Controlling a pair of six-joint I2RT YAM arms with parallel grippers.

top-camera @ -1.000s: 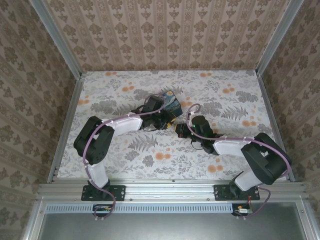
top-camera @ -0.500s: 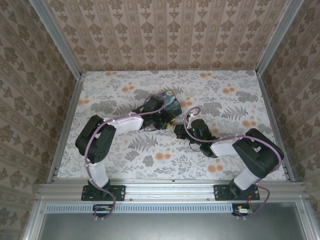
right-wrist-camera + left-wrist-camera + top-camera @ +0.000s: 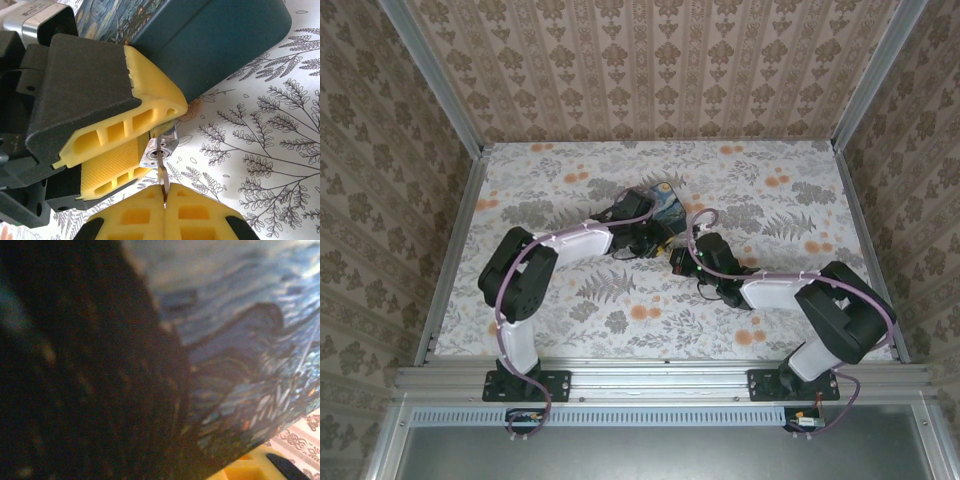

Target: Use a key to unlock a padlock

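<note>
**Right wrist view: key at the lock.** The right claw [image 3: 164,194], at bottom centre of the frame, has its two yellow ribbed pads pressed together on the head of the thin dark metal key [image 3: 161,174]. The key's blade runs straight up to the keyhole of the small grey metal padlock [image 3: 161,146] at mid-frame. The left claw [image 3: 158,133], entering from the left, is closed narrow on the padlock body, between a thick upper yellow finger and a grooved lower pad. The shackle cannot be made out clearly between them. At upper right lies the dark blue swirl-painted box [image 3: 225,45], resting on the leaf-printed tablecloth [image 3: 260,150]. In the overhead view the two claws meet near the middle of the table, just below the box.

**Judged stage:** key entered, depth uncertain, turn not yet made.

**Hazards:**
- A twist off the keyhole axis could bend the slim blade or let it spin within the soft pads.
- The padlock could rotate in the left grip instead of its cylinder turning.
- Fingers lying over the shackle could keep it from springing free.
</note>
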